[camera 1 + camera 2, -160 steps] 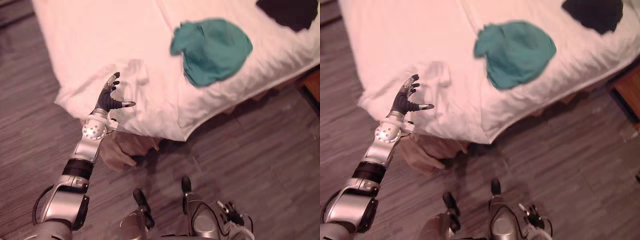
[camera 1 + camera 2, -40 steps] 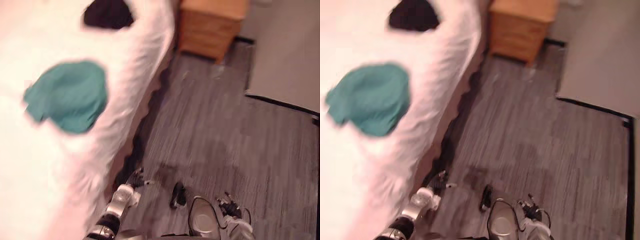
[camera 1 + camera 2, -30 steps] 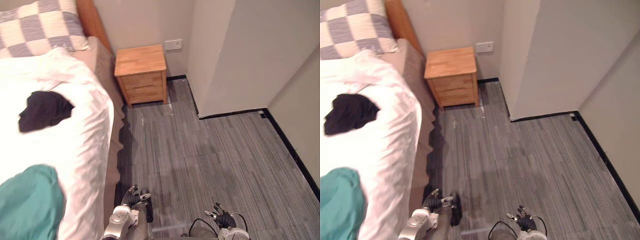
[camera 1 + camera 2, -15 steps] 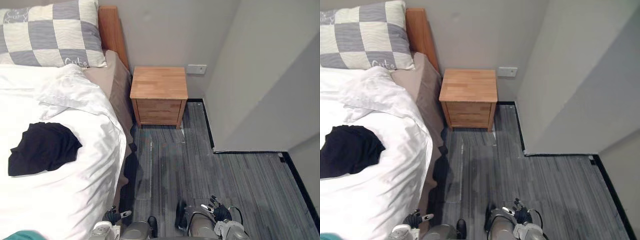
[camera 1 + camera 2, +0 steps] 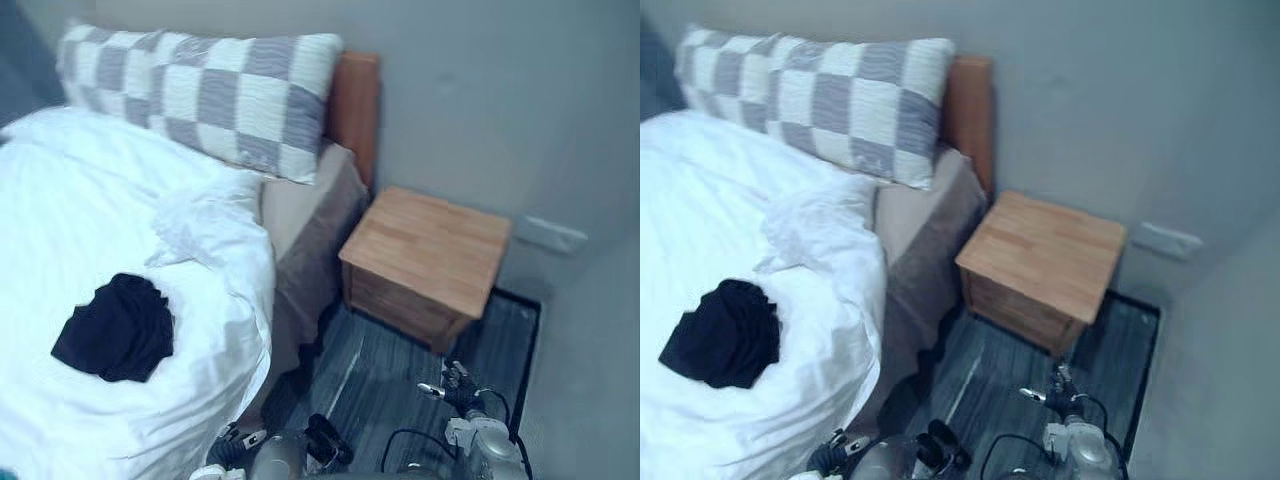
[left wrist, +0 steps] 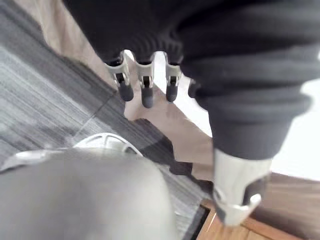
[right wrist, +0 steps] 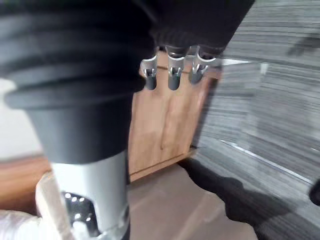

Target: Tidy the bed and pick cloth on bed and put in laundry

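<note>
A crumpled black cloth point(image 5: 115, 338) lies on the white duvet point(image 5: 60, 220) of the bed, towards its near side edge. My left hand point(image 5: 235, 446) hangs low beside the bed, open and holding nothing; in the left wrist view its fingers point(image 6: 145, 87) point at the beige bed skirt point(image 6: 165, 117) and the grey floor. My right hand point(image 5: 456, 384) hangs open over the floor in front of the nightstand; its fingers point(image 7: 172, 75) are relaxed and hold nothing.
A grey-and-white checked pillow point(image 5: 205, 95) leans on the wooden headboard point(image 5: 355, 105). A wooden nightstand point(image 5: 430, 260) stands right of the bed against the wall. Grey plank floor point(image 5: 375, 385) runs between the bed and the nightstand.
The camera has swung from the bed's foot to its head, so the teal cloth has left the picture. My left hand, once raised over the duvet corner, now hangs low.
</note>
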Controlling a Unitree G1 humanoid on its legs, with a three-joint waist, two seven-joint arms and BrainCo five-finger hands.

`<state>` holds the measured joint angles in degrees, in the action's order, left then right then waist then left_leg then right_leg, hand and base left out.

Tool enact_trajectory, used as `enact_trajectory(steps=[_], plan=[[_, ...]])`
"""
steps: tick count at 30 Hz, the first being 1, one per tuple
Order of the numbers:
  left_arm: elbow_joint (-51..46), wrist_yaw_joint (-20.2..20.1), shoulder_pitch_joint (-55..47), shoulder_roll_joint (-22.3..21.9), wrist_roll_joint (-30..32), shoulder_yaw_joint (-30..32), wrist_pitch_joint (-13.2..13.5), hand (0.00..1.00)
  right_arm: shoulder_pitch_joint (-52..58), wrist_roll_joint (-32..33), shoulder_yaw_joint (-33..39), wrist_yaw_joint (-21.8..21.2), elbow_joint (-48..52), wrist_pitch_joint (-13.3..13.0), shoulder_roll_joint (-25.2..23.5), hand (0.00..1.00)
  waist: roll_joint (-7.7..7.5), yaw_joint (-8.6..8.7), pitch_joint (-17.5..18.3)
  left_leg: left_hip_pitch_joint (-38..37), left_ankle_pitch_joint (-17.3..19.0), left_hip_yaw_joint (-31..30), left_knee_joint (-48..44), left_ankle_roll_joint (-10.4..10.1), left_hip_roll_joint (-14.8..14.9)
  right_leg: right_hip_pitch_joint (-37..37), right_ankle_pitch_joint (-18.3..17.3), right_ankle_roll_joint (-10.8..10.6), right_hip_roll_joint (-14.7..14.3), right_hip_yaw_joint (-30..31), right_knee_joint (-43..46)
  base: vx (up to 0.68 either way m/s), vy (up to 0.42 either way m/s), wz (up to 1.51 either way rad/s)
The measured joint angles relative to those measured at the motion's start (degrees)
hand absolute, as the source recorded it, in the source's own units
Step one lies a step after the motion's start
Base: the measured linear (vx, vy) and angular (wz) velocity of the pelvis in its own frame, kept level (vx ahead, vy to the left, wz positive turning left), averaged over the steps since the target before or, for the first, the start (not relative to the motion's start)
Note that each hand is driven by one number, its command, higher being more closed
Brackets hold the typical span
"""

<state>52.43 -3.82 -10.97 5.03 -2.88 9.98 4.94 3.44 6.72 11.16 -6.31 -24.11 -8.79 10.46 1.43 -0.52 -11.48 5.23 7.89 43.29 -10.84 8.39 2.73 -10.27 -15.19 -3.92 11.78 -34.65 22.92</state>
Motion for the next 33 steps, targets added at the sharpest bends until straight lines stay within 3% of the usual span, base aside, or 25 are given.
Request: enact_trajectory(steps=[1, 2, 4, 5, 7, 9, 10, 11, 12, 14, 16, 17, 19, 20, 23, 24, 29, 30, 33], plan=[[0.1, 0.1, -0.1, 0.2, -0.3, -0.4, -0.3, 0.0, -0.6, 0.0, 0.0, -0.1, 1.7, -0.1, 0.6, 0.0, -0.09, 0.01, 0.0, -0.7, 0.0, -1.0, 0.9, 0.0, -0.8, 1.9, 0.5, 0.5, 1.6, 1.3, 6.1, 0.28, 0.027, 1.03], [0.6, 0.3, -0.1, 0.9, -1.0, -1.3, -0.6, 0.0, -1.3, 0.0, 0.0, -0.3, 5.8, -0.3, 1.3, 0.0, -0.61, 0.19, -0.5, -2.6, 0.3, -4.9, 1.9, -0.5, -2.1, 6.2, 2.6, 1.5, 4.5, 4.8, 18.2, 0.4, -0.032, 1.32], [0.8, 1.4, -0.1, 2.1, -2.2, -3.2, -0.7, 0.0, -1.3, -0.2, -0.3, -0.2, 11.3, -1.1, 2.2, 0.0, -1.34, 0.68, -0.6, -4.3, 0.6, -11.1, 1.9, -1.2, -2.4, 9.5, -1.9, 1.9, 3.6, 9.4, 22.7, 0.41, -0.085, 1.65], [1.0, 1.3, -0.1, 2.3, -3.0, -3.3, -0.6, 0.0, -1.6, -1.4, -0.8, 0.3, 15.2, -1.6, 3.5, 0.0, -1.37, 0.76, -0.5, -4.9, 0.1, -15.8, 2.5, -1.9, -2.2, 12.6, -3.8, 2.5, 1.6, 13.2, 20.8, 0.36, -0.178, 1.93], [1.2, 1.2, 0.0, 2.8, -3.1, -3.3, -0.6, 0.0, -2.4, -4.2, -1.5, 1.2, 20.8, -2.0, 5.7, 0.0, -1.33, 1.55, -0.4, -5.5, -0.8, -23.9, 4.6, -3.1, -2.2, 16.8, -4.2, 2.2, -2.6, 22.4, 12.8, 0.34, -0.241, 2.25], [1.6, 1.2, 0.1, 3.5, -1.5, -3.9, -0.2, 0.0, -4.1, -7.0, -2.3, 3.0, 26.7, -0.5, 8.2, 0.0, -1.84, 2.47, -0.3, -5.4, -2.2, -34.1, 6.2, -5.1, -2.7, 19.3, -0.4, -0.8, -6.7, 36.3, -0.7, 0.27, -0.308, 2.52], [1.7, 1.2, 0.0, 4.3, -1.0, -4.4, -0.2, 0.0, -5.0, -7.8, -2.4, 3.3, 27.8, 0.3, 8.3, 0.0, -3.11, 2.67, 0.0, -5.3, -2.4, -36.5, 5.7, -6.6, -3.7, 18.9, 3.0, -1.2, -6.4, 38.8, -5.8, 0.27, -0.361, 2.29], [2.4, 1.2, 0.3, 5.2, 0.5, -4.7, -0.5, 0.0, -7.0, -9.3, -2.4, 3.8, 27.9, 1.3, 8.7, 0.0, -4.08, 2.63, -0.4, -5.3, -2.0, -39.6, 4.1, -8.1, -4.2, 18.5, 8.6, -2.5, -5.1, 37.0, -5.4, 0.27, -0.376, 1.69], [2.5, 1.2, 0.5, 4.8, 1.5, -5.0, -0.8, 0.0, -9.8, -10.7, -2.9, 4.1, 26.4, 2.8, 9.5, 0.0, -2.8, 1.54, -0.4, -4.8, -1.8, -40.9, 2.2, -9.2, -3.0, 17.7, 9.1, -3.5, -5.3, 34.3, -4.5, 0.3, -0.397, 1.47], [1.5, 1.4, -0.3, 4.5, 1.6, -4.8, -0.8, 0.0, -16.8, -13.7, -4.6, 4.6, 23.0, 3.8, 11.3, 0.0, -0.38, 0.06, -0.4, -3.4, -1.1, -40.8, 0.6, -10.4, -0.3, 15.9, 8.5, -2.2, -6.9, 30.7, -5.4, 0.22, -0.265, 0.83], [1.4, 1.3, 0.2, 3.9, 1.5, -4.5, -0.8, 0.0, -25.1, -17.6, -5.8, 5.5, 17.5, 4.9, 12.7, 0.0, 1.56, -0.04, -2.0, -3.3, -1.7, -40.0, 0.2, -11.5, 1.5, 14.3, 8.9, -0.8, -7.6, 27.4, -5.2, 0.1, -0.163, 0.64], [1.1, 1.3, 0.2, 3.7, 1.5, -4.2, -0.6, 0.0, -26.0, -18.5, -5.8, 6.0, 16.0, 5.1, 13.1, 0.0, 1.78, -0.04, -2.2, -3.2, -1.9, -38.8, -0.3, -11.8, 1.8, 13.8, 8.8, -0.3, -7.5, 26.6, -5.2, 0.06, -0.136, 0.71], [1.0, 1.2, 0.3, 3.2, 1.5, -3.1, -0.1, 0.0, -27.2, -21.7, -5.8, 7.4, 13.1, 6.1, 14.9, 0.0, 2.08, -0.06, -2.9, -2.9, -2.1, -32.2, -3.2, -10.3, 2.4, 11.0, 8.1, 0.9, -6.2, 23.3, -5.3, 0.04, -0.079, 0.71], [1.0, 1.1, 0.2, 3.2, 1.5, -2.4, 0.2, 0.0, -27.3, -22.7, -5.8, 7.6, 12.9, 6.8, 15.9, 0.0, 2.5, -0.03, -2.8, -1.2, -1.3, -28.4, -5.3, -8.0, 3.3, 10.7, 7.4, 1.3, -6.0, 21.6, -4.8, 0.01, -0.035, 0.69], [0.2, 0.8, 0.7, 3.7, -0.3, -1.5, 1.0, 0.0, -30.8, -24.7, -6.9, 9.0, 10.3, 7.5, 18.0, 0.0, 2.59, 0.36, -3.2, 0.4, -1.3, -29.2, -1.7, -8.0, 1.1, 14.5, 3.5, 0.1, -4.4, 20.8, -1.8, -0.01, 0.022, 0.5], [0.2, 0.0, 2.3, 3.8, -1.2, -1.7, 1.0, 0.0, -33.7, -24.8, -7.4, 9.6, 7.1, 7.7, 18.8, 0.0, 2.36, 0.39, -4.4, 1.2, -3.3, -29.3, 1.4, -8.1, -0.4, 17.0, 3.0, 0.0, -3.2, 20.8, -0.5, -0.06, 0.078, 0.39], [-0.6, -1.7, 7.1, 4.4, -3.7, -5.0, 1.6, 0.0, -43.6, -24.8, -12.2, 11.4, -1.0, 9.9, 19.3, 0.0, 3.92, 0.19, -10.3, 2.5, -8.0, -29.1, 9.4, -7.7, -2.6, 21.4, 3.3, 0.0, -1.2, 19.5, 0.9, -0.07, 0.051, 0.24], [-1.4, -1.8, 8.4, 4.8, -4.7, -5.8, 1.7, 0.0, -46.5, -24.8, -12.9, 11.7, -2.4, 10.5, 19.7, 1.0, 4.26, 0.18, -11.4, 4.1, -9.1, -29.3, 9.8, -7.9, -2.9, 23.4, 3.3, 0.0, -0.9, 19.3, 1.5, -0.06, 0.043, 0.28], [-2.9, -2.1, 12.5, 5.1, -6.5, -10.1, 1.8, 0.0, -54.4, -24.8, -14.9, 12.6, -9.1, 11.7, 23.3, 1.0, 6.46, -0.82, -13.2, 8.7, -12.9, -29.8, 12.1, -7.1, -3.9, 29.4, 4.0, 0.0, 0.1, 18.8, 3.1, 0.01, 0.02, 0.25]])
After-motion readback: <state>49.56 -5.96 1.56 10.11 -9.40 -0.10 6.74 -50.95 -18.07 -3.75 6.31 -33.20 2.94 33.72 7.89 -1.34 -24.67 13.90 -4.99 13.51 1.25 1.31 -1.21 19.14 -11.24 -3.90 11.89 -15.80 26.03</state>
